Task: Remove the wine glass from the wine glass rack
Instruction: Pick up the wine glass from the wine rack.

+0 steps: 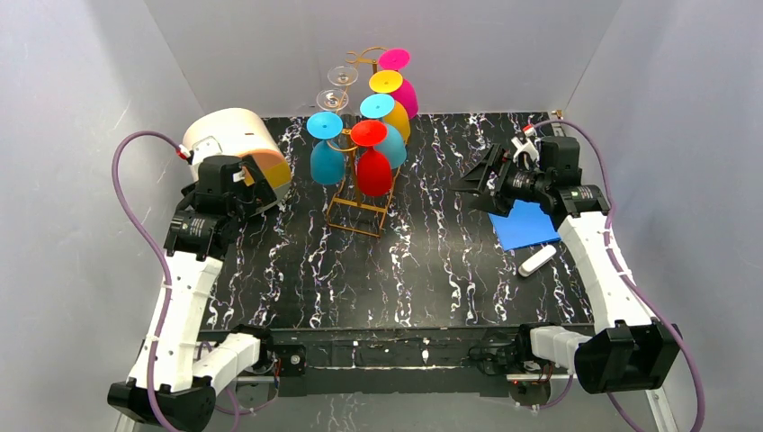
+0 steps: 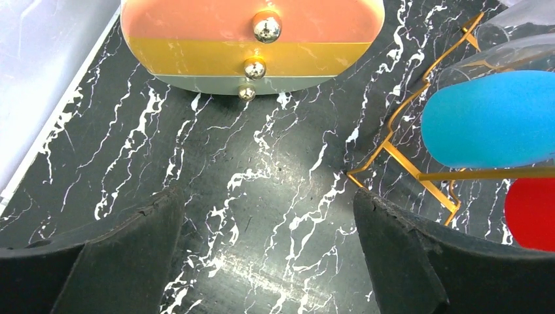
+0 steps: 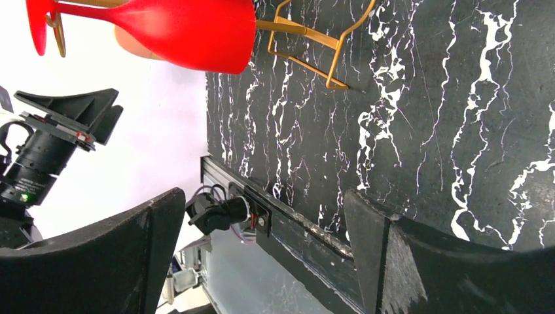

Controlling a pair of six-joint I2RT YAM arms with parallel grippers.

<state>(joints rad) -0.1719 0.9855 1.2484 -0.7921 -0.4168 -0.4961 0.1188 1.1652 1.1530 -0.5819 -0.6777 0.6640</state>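
Black bench (image 1: 432, 270) veined white like marble; golden-orange wine glass rack (image 1: 358, 216) with a red glass (image 1: 373, 171) nearest, a blue glass (image 1: 327, 162) left, a magenta glass (image 1: 405, 94) farthest; far left, cream box (image 1: 232, 135) banded orange and yellow; right, blue sheet (image 1: 525, 225)

Cream-and-orange cylindrical box (image 1: 229, 130) at left rear; blue sheet (image 1: 525, 227) beside white stick (image 1: 537, 260) on black marbled table (image 1: 432, 270).

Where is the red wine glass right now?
In the top view, the red wine glass hangs upside down at the near end of the wine glass rack, just left of centre, beside the blue glass.
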